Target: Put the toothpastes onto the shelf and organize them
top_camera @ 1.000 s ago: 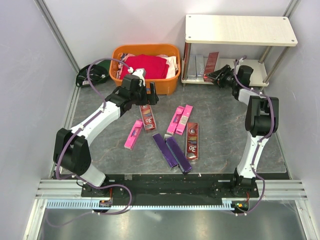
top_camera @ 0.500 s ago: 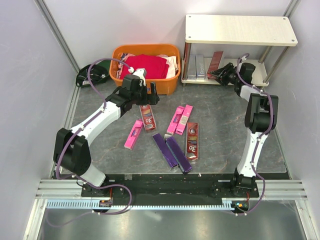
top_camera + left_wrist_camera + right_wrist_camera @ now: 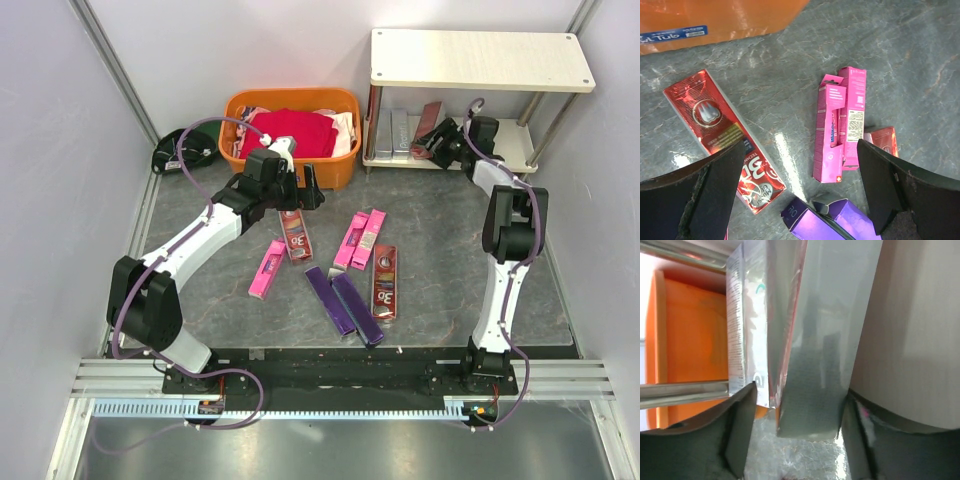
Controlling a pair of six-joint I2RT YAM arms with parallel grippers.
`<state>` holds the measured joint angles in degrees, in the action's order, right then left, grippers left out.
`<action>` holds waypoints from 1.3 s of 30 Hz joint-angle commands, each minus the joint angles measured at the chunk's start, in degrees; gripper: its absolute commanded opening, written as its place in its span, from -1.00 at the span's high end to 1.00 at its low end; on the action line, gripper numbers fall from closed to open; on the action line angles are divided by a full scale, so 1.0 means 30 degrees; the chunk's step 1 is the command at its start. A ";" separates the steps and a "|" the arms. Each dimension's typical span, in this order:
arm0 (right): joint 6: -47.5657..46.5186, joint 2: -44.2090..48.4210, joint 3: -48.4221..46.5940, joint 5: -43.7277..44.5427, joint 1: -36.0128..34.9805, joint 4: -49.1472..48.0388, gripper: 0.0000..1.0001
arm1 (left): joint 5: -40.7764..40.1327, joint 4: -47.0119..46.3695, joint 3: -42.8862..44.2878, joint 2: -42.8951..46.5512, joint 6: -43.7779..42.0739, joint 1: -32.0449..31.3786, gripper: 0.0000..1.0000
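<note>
The shelf stands at the back right. On its lower board lie two silver-grey toothpastes and a dark red one. My right gripper reaches in at that dark red box. In the right wrist view the box's end stands between the right gripper's spread jaws, with a gap on the left side. My left gripper hovers open over the table's toothpastes. Below the left gripper are a red box, two pink ones and purple ones.
An orange basket holding a red cloth sits at the back, left of the shelf. A black object lies at the back left. Another pink box and a red one lie mid-table. Thin shelf posts flank the lower tier.
The right gripper pushed further into the lower tier with the dark red box, and its jaws spread apart off it. The left arm has barely moved.
</note>
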<state>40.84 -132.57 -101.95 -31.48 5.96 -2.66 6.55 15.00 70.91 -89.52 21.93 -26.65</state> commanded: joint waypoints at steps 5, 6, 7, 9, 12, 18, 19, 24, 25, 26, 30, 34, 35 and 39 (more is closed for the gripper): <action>-0.1162 0.2383 0.2282 0.5128 0.0094 0.1852 -0.79 | 0.1070 -0.1076 0.0034 0.0160 0.0716 -0.0109 -1.00; -0.1104 0.2587 0.2662 0.5540 0.0095 0.1852 -0.82 | 0.1099 -0.1076 0.0034 0.0161 0.0716 -0.0109 -1.00; -0.0987 0.2909 0.2869 0.6356 0.0095 0.1794 -0.85 | 0.1099 -0.1076 0.0034 0.0219 0.0716 -0.0109 -1.00; -0.0869 0.3116 0.3278 0.6947 0.0153 0.1619 -0.87 | 0.1099 -0.1076 0.0034 0.0190 0.0716 -0.0109 -1.00; -0.0489 0.3263 0.3544 0.7740 0.0182 0.1122 -0.89 | 0.1157 -0.1076 0.0092 0.0131 0.0716 -0.0139 -1.00; 0.1238 0.2387 0.3460 0.7129 0.0241 -0.2946 -0.89 | 0.1275 -0.1105 0.0180 -0.0044 0.0775 -0.0168 -1.00; 0.1414 0.1659 0.3022 0.6836 0.0270 -0.2953 -0.89 | 0.1275 -0.1076 0.0180 -0.0044 0.0804 -0.0197 -1.00; 0.2555 -0.0220 0.0763 0.5898 0.0300 -0.3594 -0.88 | 0.1509 -0.1134 0.0267 -0.0190 0.0804 -0.0197 -1.00; 0.2704 -0.0687 0.0587 0.5866 0.0300 -0.3974 -0.87 | 0.1538 -0.1163 0.0268 -0.0220 0.0804 -0.0197 -1.00; 0.2792 -0.0866 0.0324 0.5837 0.0329 -0.4094 -0.87 | 0.1539 -0.1164 0.0268 -0.0249 0.0804 -0.0197 -1.00; 0.3523 -0.2006 -0.0380 0.4727 0.0329 -0.5205 -0.84 | 0.1714 -0.1164 0.0269 -0.0308 0.0833 -0.0226 -1.00; 0.3584 -0.2682 -0.1170 0.3584 0.0154 -0.5560 -0.81 | 0.1773 -0.1164 0.0239 -0.0367 0.0892 -0.0255 -1.00; 0.3497 -0.2858 -0.1694 0.3059 0.0066 -0.5444 -0.80 | 0.1773 -0.1164 0.0210 -0.0367 0.0921 -0.0256 -1.00; 0.2970 -0.3415 -0.2694 0.2205 -0.0315 -0.4860 -0.78 | 0.1861 -0.1164 0.0209 -0.0484 0.0951 -0.0256 -1.00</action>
<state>50.78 -139.85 -106.83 -20.18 6.70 -20.01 10.83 13.30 70.87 -90.43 23.16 -27.14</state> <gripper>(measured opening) 0.895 0.996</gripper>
